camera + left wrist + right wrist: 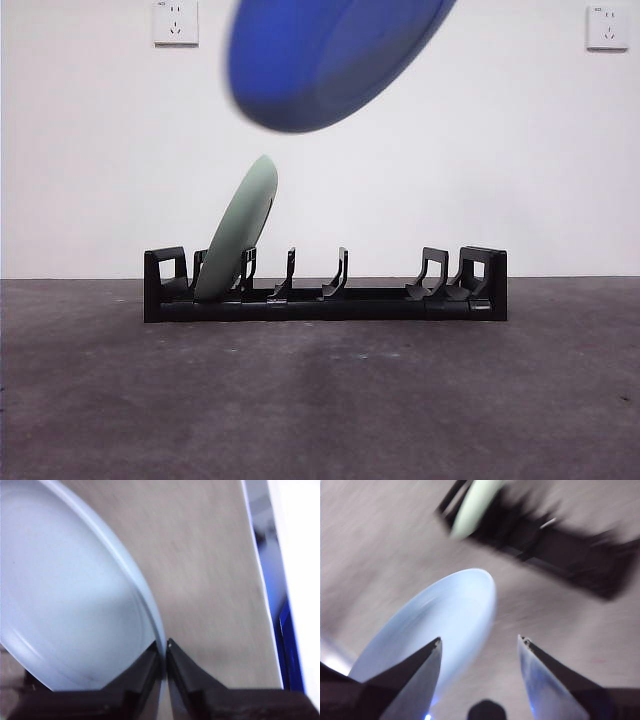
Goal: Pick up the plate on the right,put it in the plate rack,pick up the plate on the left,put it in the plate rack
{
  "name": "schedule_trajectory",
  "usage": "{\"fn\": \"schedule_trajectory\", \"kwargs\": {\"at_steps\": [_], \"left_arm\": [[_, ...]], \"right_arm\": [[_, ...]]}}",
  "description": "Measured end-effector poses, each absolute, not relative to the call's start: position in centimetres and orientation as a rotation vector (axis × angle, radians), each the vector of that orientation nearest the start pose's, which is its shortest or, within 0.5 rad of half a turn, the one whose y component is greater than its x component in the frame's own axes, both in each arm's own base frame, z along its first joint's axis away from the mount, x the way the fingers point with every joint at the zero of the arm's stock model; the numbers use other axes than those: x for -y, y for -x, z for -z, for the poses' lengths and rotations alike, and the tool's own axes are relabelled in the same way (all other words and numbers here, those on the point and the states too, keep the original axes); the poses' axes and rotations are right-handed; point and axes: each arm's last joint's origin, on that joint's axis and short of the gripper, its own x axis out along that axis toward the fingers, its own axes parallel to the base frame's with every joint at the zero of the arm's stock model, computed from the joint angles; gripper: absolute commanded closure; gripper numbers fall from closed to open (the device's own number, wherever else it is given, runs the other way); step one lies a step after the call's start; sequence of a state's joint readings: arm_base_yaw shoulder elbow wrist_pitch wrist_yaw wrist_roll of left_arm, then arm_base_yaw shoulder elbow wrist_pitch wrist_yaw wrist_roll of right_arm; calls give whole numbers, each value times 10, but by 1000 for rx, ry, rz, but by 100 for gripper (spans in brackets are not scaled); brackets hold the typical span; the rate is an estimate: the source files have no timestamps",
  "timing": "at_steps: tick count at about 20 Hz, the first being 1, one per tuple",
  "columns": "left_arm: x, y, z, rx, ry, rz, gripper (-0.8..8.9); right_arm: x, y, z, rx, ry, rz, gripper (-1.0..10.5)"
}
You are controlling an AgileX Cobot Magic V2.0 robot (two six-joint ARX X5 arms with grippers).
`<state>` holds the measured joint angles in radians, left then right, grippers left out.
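A blue plate [330, 55] hangs tilted high above the black plate rack [380, 298], blurred with motion. In the left wrist view my left gripper [165, 645] is shut on the rim of this plate [65, 595]. A pale green plate [238, 230] leans upright in the rack's left slots. In the right wrist view my right gripper [480, 639] is open and holds nothing. It looks down past the blue plate [445, 615] at the rack [560, 545] and the green plate [475, 505]. Neither gripper shows in the front view.
The rack stands across the middle of the dark grey table [320, 400], close to a white wall with two sockets [175, 22] [607, 27]. The rack's middle and right slots hold nothing. The table's edge [260, 580] shows in the left wrist view.
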<state>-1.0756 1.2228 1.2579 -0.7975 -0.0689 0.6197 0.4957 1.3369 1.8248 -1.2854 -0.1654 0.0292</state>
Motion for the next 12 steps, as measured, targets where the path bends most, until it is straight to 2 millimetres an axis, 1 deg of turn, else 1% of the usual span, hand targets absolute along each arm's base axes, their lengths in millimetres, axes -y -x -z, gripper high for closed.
{"fn": "schedule_trajectory", "kwargs": {"at_steps": [3,5,7,9,12], "left_arm": [[214,-138,-369,-262,-715,1117,822],[211,-155,-380,-194,-550,1073,822],[204,-172,-389,-147,-422,1028,822],[200,-190,-390,-131,-329,1008,822],[201,-221,-377,-167,-249,963,822]], "right_arm": [[-86,-154,-477,-704,113,-556,685],[-76,-135,-482,-686,111,-555,686],[-69,-121,-485,-676,109,-555,690],[-64,-113,-487,-653,104,-558,690],[-61,-105,-490,-635,86,-604,690]]}}
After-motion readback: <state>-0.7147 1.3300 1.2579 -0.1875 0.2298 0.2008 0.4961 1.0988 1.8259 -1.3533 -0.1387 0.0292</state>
